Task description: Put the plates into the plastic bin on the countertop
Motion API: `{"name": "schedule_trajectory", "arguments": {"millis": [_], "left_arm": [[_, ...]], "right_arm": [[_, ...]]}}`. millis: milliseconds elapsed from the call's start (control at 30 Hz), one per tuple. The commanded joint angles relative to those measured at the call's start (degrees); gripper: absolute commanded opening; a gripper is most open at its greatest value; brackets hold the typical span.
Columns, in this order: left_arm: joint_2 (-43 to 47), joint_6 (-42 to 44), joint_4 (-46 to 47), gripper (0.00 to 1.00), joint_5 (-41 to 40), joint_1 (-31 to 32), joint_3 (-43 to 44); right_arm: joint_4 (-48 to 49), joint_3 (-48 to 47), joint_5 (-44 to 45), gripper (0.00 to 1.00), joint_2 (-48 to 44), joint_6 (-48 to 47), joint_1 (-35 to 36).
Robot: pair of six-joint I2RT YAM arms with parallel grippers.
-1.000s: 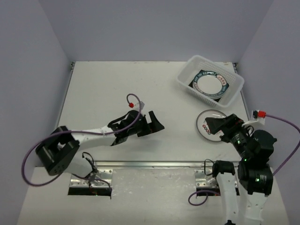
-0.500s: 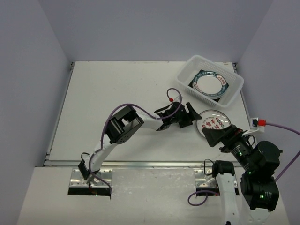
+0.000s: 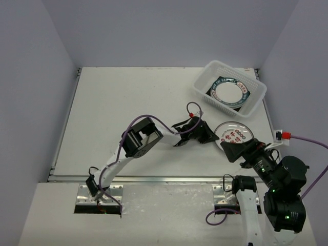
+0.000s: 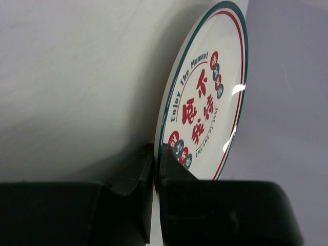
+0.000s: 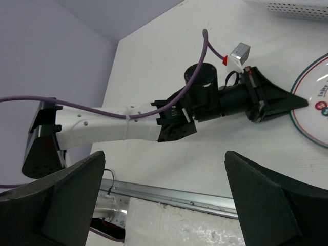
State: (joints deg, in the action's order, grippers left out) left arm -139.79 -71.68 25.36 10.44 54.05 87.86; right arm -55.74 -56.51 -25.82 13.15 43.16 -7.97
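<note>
The plate (image 4: 205,102) is pinched at its left rim by the left end effector (image 4: 155,155), presumably as the only graspable edge. The right end effector (image 5: 163,164) is released and empty.

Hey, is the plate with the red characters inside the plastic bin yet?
No, the red-character plate is on the countertop outside the plastic bin, its rim pinched between the left fingers.

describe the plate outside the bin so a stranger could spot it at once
Find the white plastic bin in the far right corner of the countertop. Just nearer the arms lies one round white plate. Unlike the binned plate, whose centre is blank, it bears red characters.
</note>
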Motion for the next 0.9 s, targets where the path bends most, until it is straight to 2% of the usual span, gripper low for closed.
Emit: {"name": "schedule_trajectory", "arguments": {"millis": [0, 100, 200, 367, 433, 600, 733, 867], "left_arm": [[12.31, 4.97, 3.42, 0.00, -1.09, 0.50, -14.30], [22.91, 8.86, 4.19, 0.00, -0.17, -0.59, -20.98], [30.58, 12.14, 1.26, 0.00, 0.14, -1.94, -22.85], [36.37, 15.60, -9.27, 0.00, -5.62, -3.70, -18.01], [36.52, 15.61, -9.21, 0.00, -5.20, -4.76, -16.28], [33.22, 18.21, -17.73, 0.00, -13.03, -5.77, -4.48], [23.68, 19.71, -24.31, 0.00, -18.86, -7.45, 9.56], [12.80, 19.58, -27.62, 0.00, -20.71, -8.57, 21.66]], "right_arm": [[1.51, -1.81, 1.53, 0.99, 0.21, -1.36, 0.62], [1.51, -3.23, 3.29, 0.99, 0.38, -1.59, 0.68], [1.44, -4.68, 4.23, 0.99, 0.46, -1.61, 0.74], [2.27, -5.74, 3.60, 0.99, -0.05, 0.03, 0.83], [2.74, -5.90, 3.41, 0.99, -0.05, 0.25, 0.85], [2.27, -6.68, 2.74, 0.99, -0.11, 0.22, 0.85], [2.13, -6.26, 1.50, 0.99, -0.48, 0.60, 0.77], [2.25, -4.70, 1.53, 0.99, -2.05, 1.44, 0.85]]}}
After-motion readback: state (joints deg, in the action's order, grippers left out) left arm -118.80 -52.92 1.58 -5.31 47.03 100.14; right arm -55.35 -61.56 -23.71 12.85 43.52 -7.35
